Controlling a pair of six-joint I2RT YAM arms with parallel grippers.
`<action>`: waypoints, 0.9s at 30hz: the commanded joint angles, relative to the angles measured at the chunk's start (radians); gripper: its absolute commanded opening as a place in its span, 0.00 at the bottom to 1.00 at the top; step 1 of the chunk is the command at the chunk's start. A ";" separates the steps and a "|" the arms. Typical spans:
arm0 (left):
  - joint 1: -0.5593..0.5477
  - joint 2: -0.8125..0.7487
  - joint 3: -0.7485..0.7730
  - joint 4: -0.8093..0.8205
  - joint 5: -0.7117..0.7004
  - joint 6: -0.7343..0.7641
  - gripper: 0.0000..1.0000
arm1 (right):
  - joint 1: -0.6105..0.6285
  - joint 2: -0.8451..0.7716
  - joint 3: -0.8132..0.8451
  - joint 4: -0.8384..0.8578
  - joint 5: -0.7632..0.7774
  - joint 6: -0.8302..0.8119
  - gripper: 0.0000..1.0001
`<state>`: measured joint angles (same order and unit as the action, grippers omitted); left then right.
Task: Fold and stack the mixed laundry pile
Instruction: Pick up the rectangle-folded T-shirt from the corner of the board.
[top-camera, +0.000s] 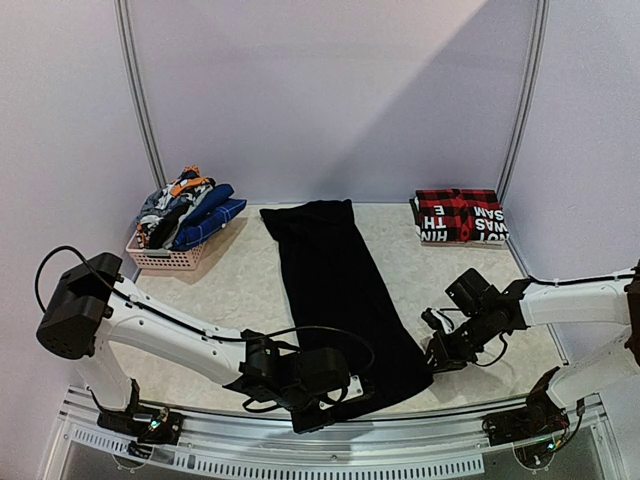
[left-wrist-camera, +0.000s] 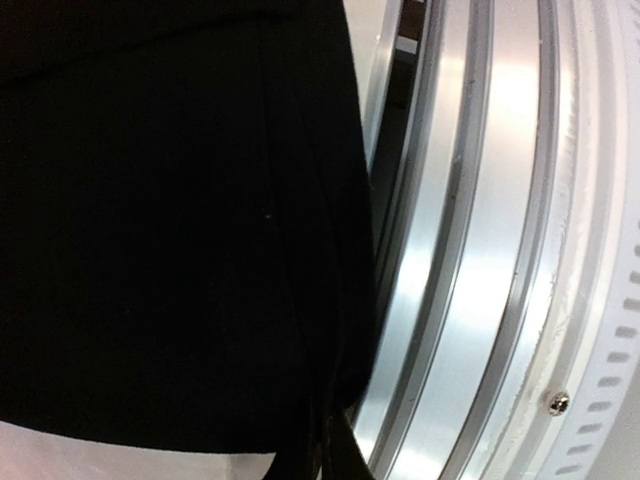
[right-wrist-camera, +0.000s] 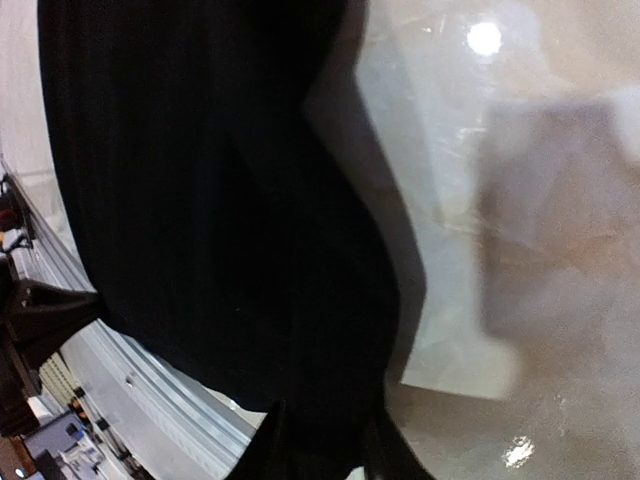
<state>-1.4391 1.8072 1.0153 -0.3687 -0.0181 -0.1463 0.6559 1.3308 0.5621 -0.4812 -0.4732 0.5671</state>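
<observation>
**Pale surface (top-camera: 240, 290) bearing black T-shirt, lengthwise at centre**

We judge the cloth soft, light and floppy — best taken at its near corners. Left pincer (top-camera: 356, 386) is clamped on the near hem; right pincer (top-camera: 436, 357) straddles the other corner, jaws narrow — we cannot tell whether it grips.

Down the middle, a black T-shirt is spread long and flat, the wider end nearest; mixed garments (top-camera: 185, 210) are heaped far left; a folded red plaid piece (top-camera: 460, 215) is laid far right.
</observation>
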 joint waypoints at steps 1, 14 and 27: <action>-0.008 -0.002 -0.021 0.007 -0.017 -0.006 0.00 | 0.012 0.017 0.001 -0.003 -0.032 -0.004 0.12; -0.105 -0.097 0.064 -0.105 -0.038 -0.027 0.00 | 0.022 -0.128 0.133 -0.241 -0.053 0.031 0.00; -0.142 -0.155 0.051 -0.089 -0.104 -0.019 0.00 | 0.024 -0.253 0.192 -0.369 -0.047 0.025 0.00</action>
<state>-1.5772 1.6337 1.0779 -0.4580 -0.0921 -0.1616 0.6743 1.0550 0.7807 -0.8368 -0.5190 0.5846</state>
